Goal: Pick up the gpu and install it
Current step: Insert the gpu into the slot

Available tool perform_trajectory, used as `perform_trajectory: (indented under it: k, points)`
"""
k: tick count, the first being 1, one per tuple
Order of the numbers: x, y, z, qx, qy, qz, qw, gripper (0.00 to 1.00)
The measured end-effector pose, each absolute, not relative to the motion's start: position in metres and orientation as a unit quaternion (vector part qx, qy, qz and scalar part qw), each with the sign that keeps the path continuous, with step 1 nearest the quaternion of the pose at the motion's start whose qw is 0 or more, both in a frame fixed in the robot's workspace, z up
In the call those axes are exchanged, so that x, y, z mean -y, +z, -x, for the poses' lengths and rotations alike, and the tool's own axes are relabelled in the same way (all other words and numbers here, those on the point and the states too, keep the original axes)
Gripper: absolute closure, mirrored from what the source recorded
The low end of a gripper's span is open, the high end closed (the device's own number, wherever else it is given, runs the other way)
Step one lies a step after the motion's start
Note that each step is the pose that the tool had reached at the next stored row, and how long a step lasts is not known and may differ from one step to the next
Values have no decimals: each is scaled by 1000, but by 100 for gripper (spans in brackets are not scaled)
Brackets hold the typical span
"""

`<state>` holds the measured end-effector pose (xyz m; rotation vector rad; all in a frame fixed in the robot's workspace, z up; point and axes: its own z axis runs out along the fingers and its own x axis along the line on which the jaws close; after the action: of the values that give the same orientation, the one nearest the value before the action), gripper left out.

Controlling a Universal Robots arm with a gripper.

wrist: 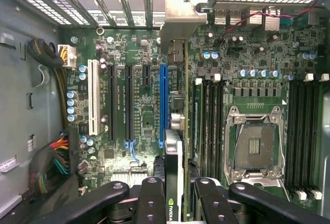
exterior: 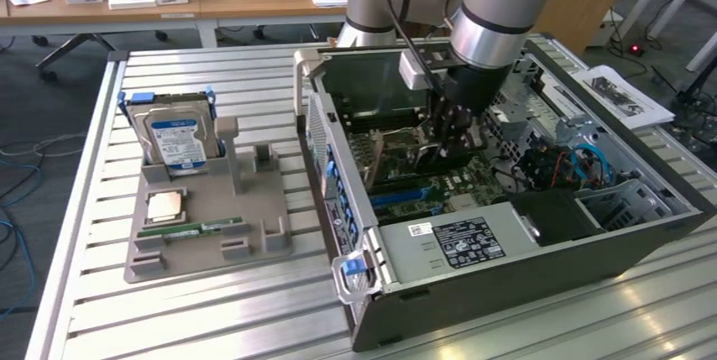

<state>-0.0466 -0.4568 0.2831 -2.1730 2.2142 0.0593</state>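
Here, pincer (wrist: 178, 199): pressed onto the gpu (wrist: 174, 164) from both sides, with the black fingers (wrist: 152, 195) set against the card's two faces.
Gpu: held on edge inside the open case (exterior: 538, 268); a green logo is shown on the end nearest the pincer, and the metal bracket is turned toward the slotted rear wall.
Gpu position: lined up along the motherboard (wrist: 139, 113), just beside the blue slot (wrist: 163, 105), between that slot and the black memory slots (wrist: 210, 115). Whether it is seated cannot be told.
Motherboard: an open processor socket (wrist: 256, 149) is seen past the memory slots, and a white slot (wrist: 93, 97) is seen well beyond the blue one.
Case: laid on its side on the slatted tabletop (exterior: 191, 318), open side up, with the arm lowered into it.
Grey holder (exterior: 252, 209): set at nine o'clock of the case in the exterior view, apart from it.
Hard drive (exterior: 180, 138): stood upright at the holder's twelve o'clock end.
Copper-coloured chip (exterior: 166, 206): laid flat at six o'clock of the hard drive.
Green memory stick (exterior: 207, 228): laid flat at five o'clock of the chip, near it.
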Motion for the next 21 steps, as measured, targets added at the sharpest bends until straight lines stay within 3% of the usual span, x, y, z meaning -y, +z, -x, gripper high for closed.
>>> perform_trajectory:
  k: [21]
  points:
    - [457,280,50,-712,18,701,21,73]
